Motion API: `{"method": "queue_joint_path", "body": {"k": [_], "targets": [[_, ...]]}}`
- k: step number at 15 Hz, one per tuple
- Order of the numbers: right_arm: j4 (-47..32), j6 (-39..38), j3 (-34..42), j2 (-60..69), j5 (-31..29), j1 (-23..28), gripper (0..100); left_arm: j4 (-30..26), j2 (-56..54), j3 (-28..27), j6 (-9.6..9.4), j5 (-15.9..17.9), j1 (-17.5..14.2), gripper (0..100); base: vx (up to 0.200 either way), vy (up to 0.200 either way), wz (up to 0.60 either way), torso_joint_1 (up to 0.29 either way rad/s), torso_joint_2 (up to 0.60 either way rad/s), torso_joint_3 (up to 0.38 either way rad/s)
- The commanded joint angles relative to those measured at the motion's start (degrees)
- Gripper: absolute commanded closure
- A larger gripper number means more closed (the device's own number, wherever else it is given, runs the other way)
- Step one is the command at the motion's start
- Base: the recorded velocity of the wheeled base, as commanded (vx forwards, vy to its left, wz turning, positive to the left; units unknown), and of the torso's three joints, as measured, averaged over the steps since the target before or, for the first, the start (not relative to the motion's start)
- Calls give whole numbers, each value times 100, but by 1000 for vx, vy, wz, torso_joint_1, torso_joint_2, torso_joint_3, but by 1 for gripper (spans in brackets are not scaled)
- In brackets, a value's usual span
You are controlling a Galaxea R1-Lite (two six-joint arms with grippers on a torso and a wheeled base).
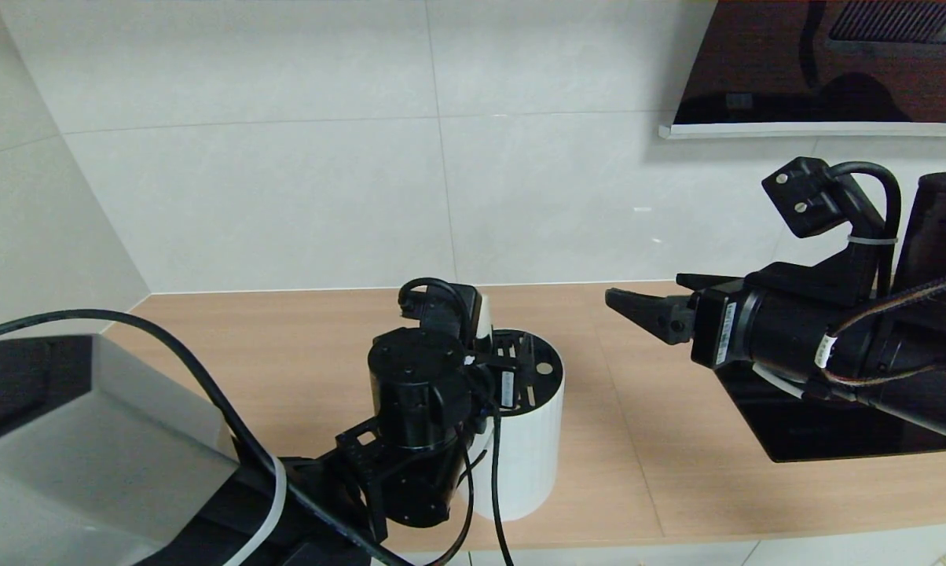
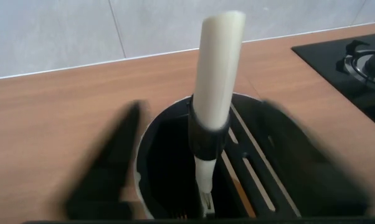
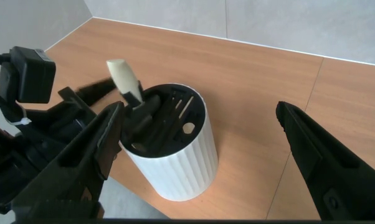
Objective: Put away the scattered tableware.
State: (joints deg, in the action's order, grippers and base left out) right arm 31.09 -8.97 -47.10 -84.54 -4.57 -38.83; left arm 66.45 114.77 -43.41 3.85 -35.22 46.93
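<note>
Utensil holder (image 1: pixel 524 448): white ribbed cylinder with a black slotted top, standing upright on the wooden tabletop (image 1: pixel 284 354) near its front edge.

Cream-handled utensil (image 2: pixel 215 81): stands nearly upright in one slot of the holder, handle end up. A black collar sits below the handle, and the lower part is hidden inside the slot.

Left gripper (image 2: pixel 200 118): positioned directly over the holder's top and spread wide. One finger stands on each side of the handle, with a gap visible on both sides, and nothing is grasped.

Right gripper (image 1: pixel 643 286): held above the tabletop to the right of the holder and well apart from it. It points toward the holder, its fingers (image 3: pixel 324 162) are wide apart and it is empty.

Cooktop (image 1: pixel 819 436): black glass panel set into the tabletop at right, partly under the right arm. A burner grate shows on it in the left wrist view.

Surroundings: pale tiled wall (image 1: pixel 284 157) behind the tabletop, and a dark range hood (image 1: pixel 826 71) at upper right
</note>
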Motion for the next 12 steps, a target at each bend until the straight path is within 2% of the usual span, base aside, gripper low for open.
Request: {"method": "queue_joint_path", "body": {"k": [1,5,7,9,10,11,12], "targets": [[3,1,0,-1,0,-2,0,-1,-25,8,1,-3,0,0,0,0,0,0,0,0],[3,1,8,-1,0,-2,0,8,-122,78,10,-3,9,0,0,0,0,0,0,0],[3,1,8,-1,0,-2,0,114,-474,351,19,138,79,0,0,0,0,0,0,0],[3,1,0,17,9,-2,0,369,-1361,1063,19,920,141,0,0,0,0,0,0,0],[3,1,0,34,0,-2,0,369,-1555,1142,28,1052,141,0,0,0,0,0,0,0],[12,1,-9,166,-26,16,0,325,-2161,1274,168,1404,132,0,0,0,0,0,0,0],[-15,10,8,351,-35,95,0,237,-2574,1335,177,1588,105,0,0,0,0,0,0,0]]}}
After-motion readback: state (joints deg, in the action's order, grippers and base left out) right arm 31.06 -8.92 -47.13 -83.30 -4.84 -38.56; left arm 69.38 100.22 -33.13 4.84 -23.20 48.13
